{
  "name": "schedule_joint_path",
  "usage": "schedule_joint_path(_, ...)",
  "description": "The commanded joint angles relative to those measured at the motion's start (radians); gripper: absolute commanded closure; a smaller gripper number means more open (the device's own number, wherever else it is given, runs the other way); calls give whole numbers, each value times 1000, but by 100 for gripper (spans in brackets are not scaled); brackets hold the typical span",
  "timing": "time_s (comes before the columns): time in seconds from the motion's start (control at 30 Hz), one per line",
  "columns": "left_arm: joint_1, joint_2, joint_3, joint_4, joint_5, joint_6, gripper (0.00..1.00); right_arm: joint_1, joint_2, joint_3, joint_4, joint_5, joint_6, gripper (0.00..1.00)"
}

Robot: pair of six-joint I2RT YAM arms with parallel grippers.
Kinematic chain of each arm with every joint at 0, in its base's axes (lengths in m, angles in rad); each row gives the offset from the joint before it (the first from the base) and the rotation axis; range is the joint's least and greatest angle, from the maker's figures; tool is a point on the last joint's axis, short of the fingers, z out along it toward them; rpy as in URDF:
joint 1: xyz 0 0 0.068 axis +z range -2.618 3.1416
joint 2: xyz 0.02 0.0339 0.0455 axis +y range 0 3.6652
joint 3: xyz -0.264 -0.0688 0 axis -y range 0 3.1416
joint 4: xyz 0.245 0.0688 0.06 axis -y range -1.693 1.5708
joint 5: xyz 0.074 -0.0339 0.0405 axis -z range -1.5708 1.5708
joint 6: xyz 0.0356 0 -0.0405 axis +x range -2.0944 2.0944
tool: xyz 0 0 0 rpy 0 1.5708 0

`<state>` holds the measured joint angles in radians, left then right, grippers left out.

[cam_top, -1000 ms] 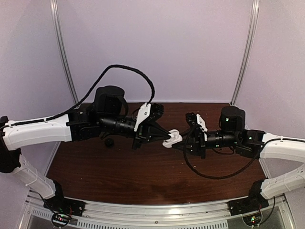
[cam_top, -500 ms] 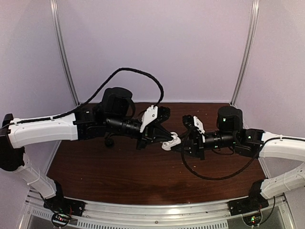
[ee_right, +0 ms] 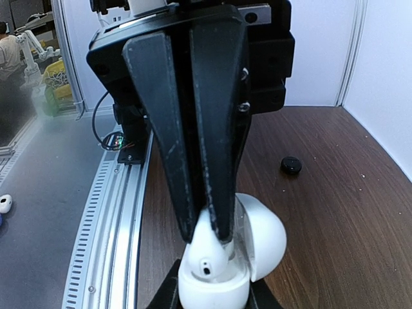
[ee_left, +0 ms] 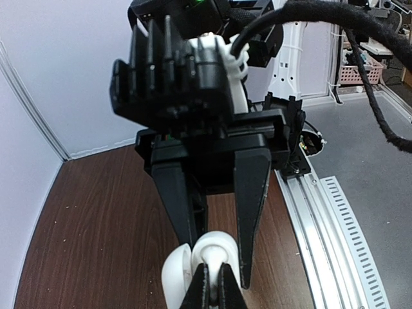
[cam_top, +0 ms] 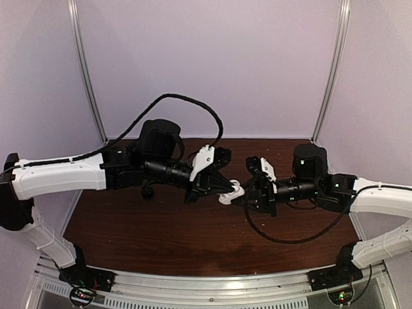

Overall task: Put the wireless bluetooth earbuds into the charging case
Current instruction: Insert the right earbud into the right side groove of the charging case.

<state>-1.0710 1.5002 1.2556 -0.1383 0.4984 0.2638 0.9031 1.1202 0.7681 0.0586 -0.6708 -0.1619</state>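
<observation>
A white charging case (cam_top: 229, 194) is held above the table between my two grippers, lid open. My right gripper (cam_top: 244, 193) is shut on the case base (ee_right: 212, 286); its open lid (ee_right: 265, 235) tips to the right. My left gripper (cam_top: 223, 185) is shut on a glossy white earbud (ee_right: 209, 257), whose body sits in the case's well. In the left wrist view, my left gripper (ee_left: 211, 288) pinches the earbud (ee_left: 212, 251), with the right fingers (ee_left: 252, 193) on either side of the case. No other earbud is clearly visible.
A small round black object (ee_right: 291, 165) lies on the brown table (cam_top: 193, 238), also seen under the left arm (cam_top: 148, 191). A metal rail (cam_top: 212, 293) runs along the near edge. White walls enclose the back and sides.
The left arm has reached further right and the right gripper has shifted slightly left. The earbud now meets the open case.
</observation>
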Motion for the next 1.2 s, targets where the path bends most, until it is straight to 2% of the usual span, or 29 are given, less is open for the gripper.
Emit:
schedule_joint_path(0.0, -25, 26, 22, -24, 11, 27, 100, 7, -20, 31, 68, 7, 4, 100)
schedule_joint_path(0.23, -33, 37, 28, -25, 0, 20, 100, 7, -29, 24, 78, 8, 8, 100)
schedule_joint_path(0.33, -33, 41, 32, -38, -17, 18, 91, 7, -37, 18, 79, 6, 6, 100)
schedule_joint_path(0.7, -33, 46, 46, -56, -46, 25, 88, 7, -48, 5, 86, -4, 3, 100)
schedule_joint_path(1.0, -33, 33, 53, -73, -46, 36, 76, 6, -43, 3, 86, -9, 4, 100)
schedule_joint_path(1.17, -33, -5, 40, -49, -58, 32, 66, 7, -42, -10, 96, -7, 11, 100)
